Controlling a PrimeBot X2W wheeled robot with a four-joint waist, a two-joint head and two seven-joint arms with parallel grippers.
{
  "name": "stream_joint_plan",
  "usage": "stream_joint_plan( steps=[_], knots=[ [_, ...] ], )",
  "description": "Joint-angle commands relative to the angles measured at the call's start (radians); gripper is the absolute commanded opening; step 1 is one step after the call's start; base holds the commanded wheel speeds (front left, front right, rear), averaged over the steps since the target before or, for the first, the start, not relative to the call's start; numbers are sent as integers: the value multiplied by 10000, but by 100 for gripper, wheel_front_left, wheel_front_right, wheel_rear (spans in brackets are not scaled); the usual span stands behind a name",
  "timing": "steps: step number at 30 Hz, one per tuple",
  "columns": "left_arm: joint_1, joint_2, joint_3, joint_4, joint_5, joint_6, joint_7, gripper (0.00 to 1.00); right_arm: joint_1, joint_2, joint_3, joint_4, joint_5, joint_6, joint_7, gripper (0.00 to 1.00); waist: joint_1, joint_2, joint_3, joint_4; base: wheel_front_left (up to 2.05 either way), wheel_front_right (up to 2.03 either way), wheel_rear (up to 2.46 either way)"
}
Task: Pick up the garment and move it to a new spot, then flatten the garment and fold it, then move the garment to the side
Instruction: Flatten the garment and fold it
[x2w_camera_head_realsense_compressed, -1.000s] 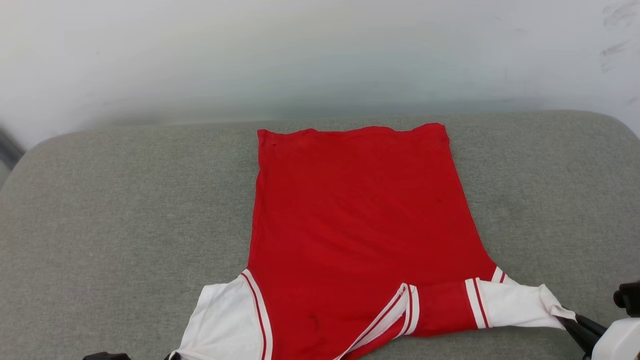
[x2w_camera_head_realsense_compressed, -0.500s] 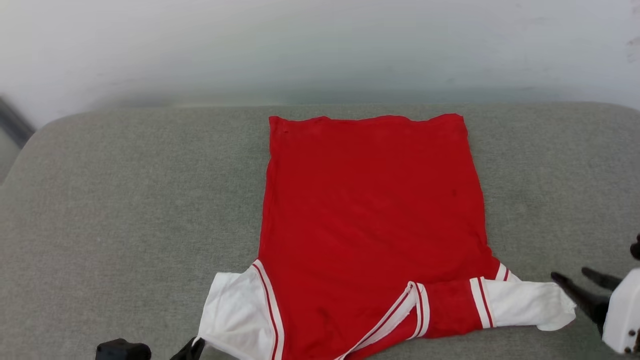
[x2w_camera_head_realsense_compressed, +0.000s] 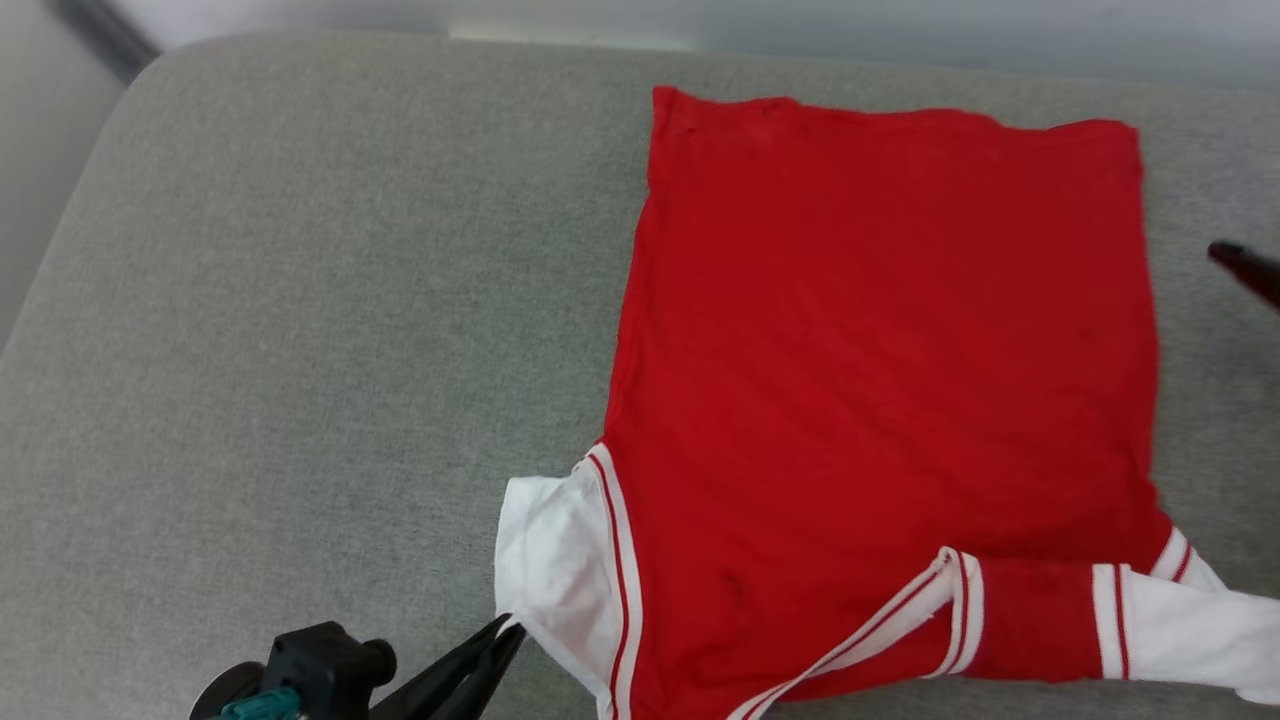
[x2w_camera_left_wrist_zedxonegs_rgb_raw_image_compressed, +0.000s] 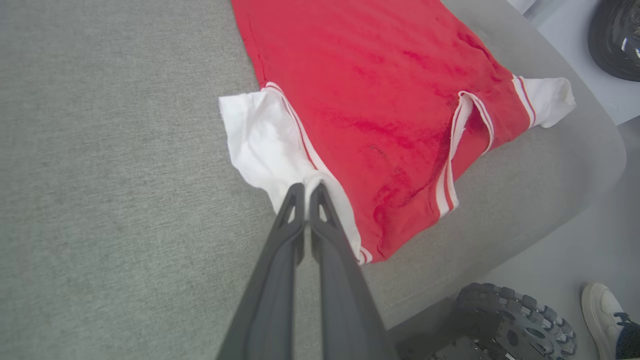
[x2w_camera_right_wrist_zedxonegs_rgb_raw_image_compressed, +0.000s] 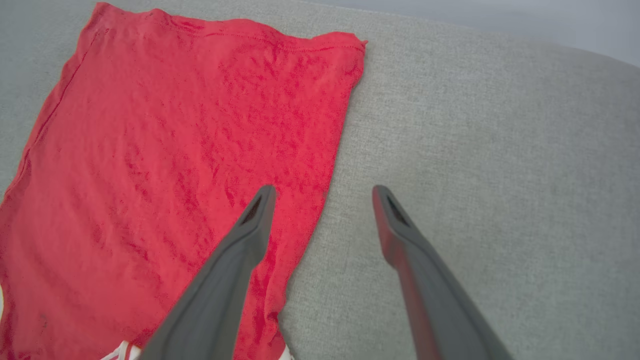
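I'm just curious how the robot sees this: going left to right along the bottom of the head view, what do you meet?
Left gripper → white sleeve of the garment → striped trim → other white sleeve.

garment (x2w_camera_head_realsense_compressed: 880, 330) sleeve cropped at frame edge, right fingers (x2w_camera_head_realsense_compressed: 1243, 265) mostly cropped, shoe (x2w_camera_left_wrist_zedxonegs_rgb_raw_image_compressed: 602, 311) half cropped

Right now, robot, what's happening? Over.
Left gripper shut on white sleeve of red jersey shirt. Right gripper open, at shirt edge. Shirt spread on grey cushion. Nothing blocking.

A grey fabric cushion (x2w_camera_head_realsense_compressed: 300, 300), a white shoe (x2w_camera_left_wrist_zedxonegs_rgb_raw_image_compressed: 602, 312) on the floor (x2w_camera_left_wrist_zedxonegs_rgb_raw_image_compressed: 575, 235).
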Motion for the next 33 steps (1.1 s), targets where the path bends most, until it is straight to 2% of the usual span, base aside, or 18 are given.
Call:
stream_joint_plan(
  steps=[1,8,14,19,27,28,29,30,33],
  knots=[
    [-346,-113,-46,-105,129,-112,61,0,-624,67,-227,227,-334,-4,245,100,-2,-1,1136,984,0,0,0],
    [-1322,-461,-289,-348,498,-570,332,0,-3033,201,-1225,1610,-2208,-4,1198,100,-2,-1,2260,2063,0,0,0],
    [-1836,-552,-378,-317,606,-965,396,0,-4210,167,-1721,2398,-3498,-4,1568,100,-2,-1,2797,2656,0,0,0],
    [-2089,-730,-461,-171,672,-1170,282,0,-4433,177,-2058,2761,-4236,-4,1855,100,-2,-1,3106,2939,0,0,0],
    [-2281,-1076,-559,234,619,-1398,33,0,-3508,556,-2686,2936,-4636,-4,2167,100,-2,-1,3392,3179,0,0,0],
    [-2290,-1086,-553,287,612,-1418,-5,0,-3439,639,-2812,2935,-4675,-4,2237,72,-2,-1,3405,3178,0,0,0],
    [-2304,-1092,-543,331,599,-1432,-17,0,-3397,724,-2893,2906,-4712,-4,2253,21,-2,-1,3419,3172,0,0,0],
    [-2323,-1096,-532,378,590,-1444,-25,0,-3387,792,-2957,2862,-4755,-4,2218,0,-2,-1,3423,3165,0,0,0],
    [-2344,-1080,-481,526,552,-1434,-61,0,-3301,909,-2981,2757,-4813,-4,2185,0,-2,-1,3294,3063,0,0,0]
  ],
)
